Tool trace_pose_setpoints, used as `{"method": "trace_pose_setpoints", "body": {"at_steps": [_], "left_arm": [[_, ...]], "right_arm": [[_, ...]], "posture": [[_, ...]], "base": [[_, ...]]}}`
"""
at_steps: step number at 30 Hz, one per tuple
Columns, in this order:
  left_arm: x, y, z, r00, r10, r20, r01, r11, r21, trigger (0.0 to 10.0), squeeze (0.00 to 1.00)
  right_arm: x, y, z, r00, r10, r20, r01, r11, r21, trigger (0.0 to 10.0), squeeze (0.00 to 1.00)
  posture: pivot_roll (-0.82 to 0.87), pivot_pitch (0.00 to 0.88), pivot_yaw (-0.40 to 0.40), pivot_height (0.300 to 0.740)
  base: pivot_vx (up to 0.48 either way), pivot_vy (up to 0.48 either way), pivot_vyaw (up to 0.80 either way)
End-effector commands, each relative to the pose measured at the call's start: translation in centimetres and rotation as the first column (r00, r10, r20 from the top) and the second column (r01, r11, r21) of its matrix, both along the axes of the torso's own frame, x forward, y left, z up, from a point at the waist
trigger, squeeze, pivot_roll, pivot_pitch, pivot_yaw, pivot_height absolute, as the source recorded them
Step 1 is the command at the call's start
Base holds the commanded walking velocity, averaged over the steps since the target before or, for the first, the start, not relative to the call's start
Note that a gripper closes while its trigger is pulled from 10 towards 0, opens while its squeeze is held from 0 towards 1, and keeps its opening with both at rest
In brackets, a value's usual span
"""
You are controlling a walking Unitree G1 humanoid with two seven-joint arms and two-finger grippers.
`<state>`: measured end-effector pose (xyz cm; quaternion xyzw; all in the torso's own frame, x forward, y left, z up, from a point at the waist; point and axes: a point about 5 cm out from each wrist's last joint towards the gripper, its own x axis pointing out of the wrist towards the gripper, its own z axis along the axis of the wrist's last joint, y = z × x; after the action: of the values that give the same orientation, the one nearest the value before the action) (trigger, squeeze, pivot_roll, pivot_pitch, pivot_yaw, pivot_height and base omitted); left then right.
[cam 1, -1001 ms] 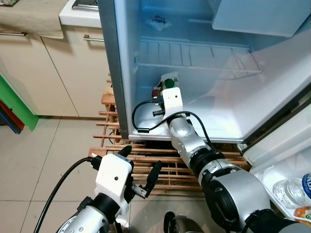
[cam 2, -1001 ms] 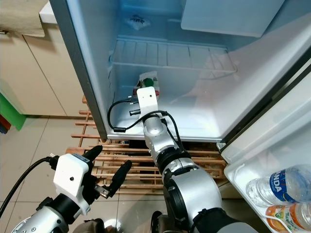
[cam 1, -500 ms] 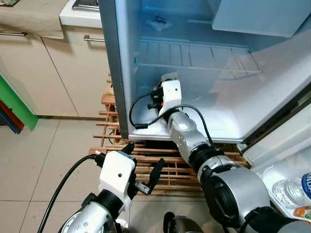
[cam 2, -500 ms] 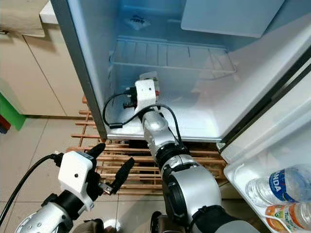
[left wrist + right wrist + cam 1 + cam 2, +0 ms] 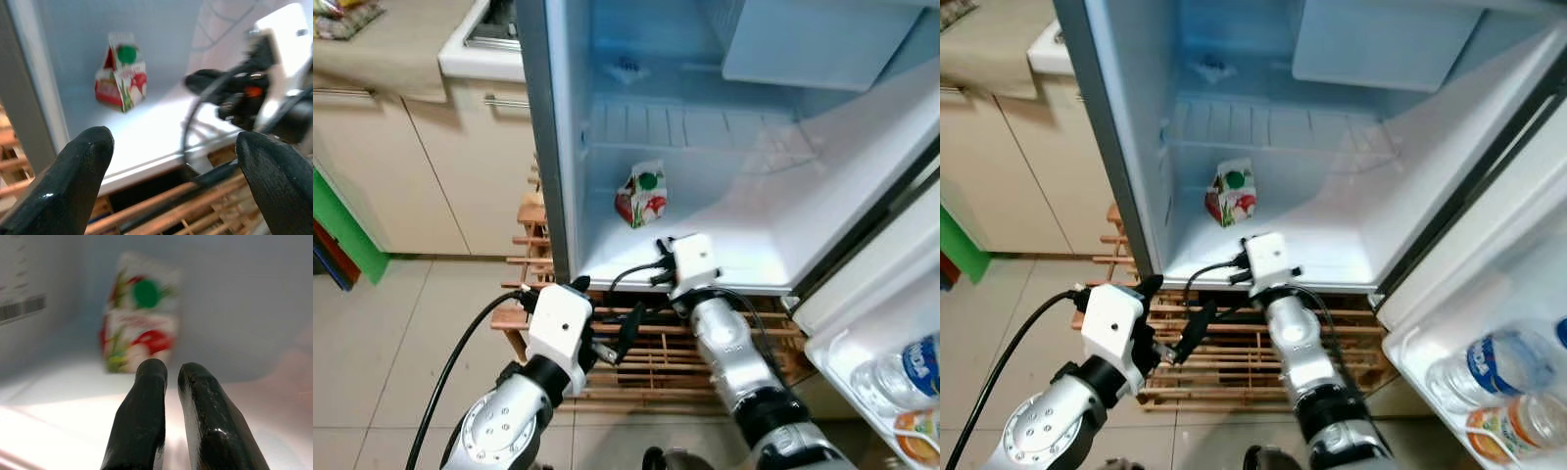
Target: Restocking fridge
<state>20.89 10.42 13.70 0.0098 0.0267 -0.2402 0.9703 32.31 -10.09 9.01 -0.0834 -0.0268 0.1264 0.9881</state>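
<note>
1. The right gripper is at the front edge of the fridge floor. Its two black fingers are close together, with a thin gap between them, and they hold nothing.
2. It points at the carton, which stands a little way off, with bare white floor between them.
3. The carton stands upright on the fridge floor, near the back and toward the left wall. It is white with red and green pictures and a green round cap.
4. The left gripper is lower down, in front of the fridge and over the wooden rack. Its fingers are spread wide, and nothing is between them.
5. A black cable runs from the right wrist and loops down past the front edge of the fridge.
6. Above the carton there is a wire shelf. A small pack lies at the back above that shelf.
7. A white box sits high on the right inside the fridge.
8. The fridge door is open on the right. Bottles lie in its tray.
9. Beige cupboards stand to the left of the fridge.
10. The floor has pale tiles.
</note>
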Motion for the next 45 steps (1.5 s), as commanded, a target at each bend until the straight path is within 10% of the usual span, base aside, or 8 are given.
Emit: {"method": "trace_pose_setpoints", "body": {"at_steps": [1, 12, 21, 32, 45], "left_arm": [[0.6, 0.5, -0.2, 1.000, 0.008, 0.002, -0.007, 1.000, -0.008, 10.0, 0.00], [-0.4, 2.8, 1.3, 0.999, 0.019, 0.030, -0.017, 0.999, -0.040, 10.0, 0.00], [5.4, 4.6, -0.6, 0.979, 0.205, 0.012, -0.206, 0.978, 0.020, 10.0, 0.00], [8.9, 2.1, -1.4, 0.991, 0.127, 0.030, -0.129, 0.988, 0.083, 10.0, 0.00], [13.2, 4.0, -2.8, 0.953, 0.304, -0.009, -0.302, 0.948, 0.098, 10.0, 0.00]], "right_arm": [[-0.3, -0.7, -0.2, 1.000, -0.026, -0.008, 0.026, 0.999, -0.041, 10.0, 0.00], [-1.3, -4.3, -0.1, 0.989, -0.145, -0.001, 0.144, 0.984, -0.108, 10.0, 0.00], [-3.8, -5.3, -0.2, 0.995, -0.101, -0.018, 0.099, 0.991, -0.085, 10.0, 0.00], [-4.1, -3.6, 0.4, 1.000, -0.012, -0.027, 0.009, 0.996, -0.084, 10.0, 0.00], [-5.0, -1.8, 0.5, 0.994, 0.105, -0.027, -0.106, 0.992, -0.074, 10.0, 0.00]], "posture": [[-0.08, 0.000, -0.033, 0.740], [-0.05, 0.000, -0.033, 0.740], [-0.11, 0.000, 0.011, 0.740], [-0.15, 0.000, 0.039, 0.702], [-0.17, 0.000, 0.048, 0.685]], "base": [[0.000, 0.000, 0.00], [0.000, 0.000, 0.00], [0.000, 0.000, 0.00], [0.000, 0.000, -0.32], [0.000, 0.000, -0.07]]}}
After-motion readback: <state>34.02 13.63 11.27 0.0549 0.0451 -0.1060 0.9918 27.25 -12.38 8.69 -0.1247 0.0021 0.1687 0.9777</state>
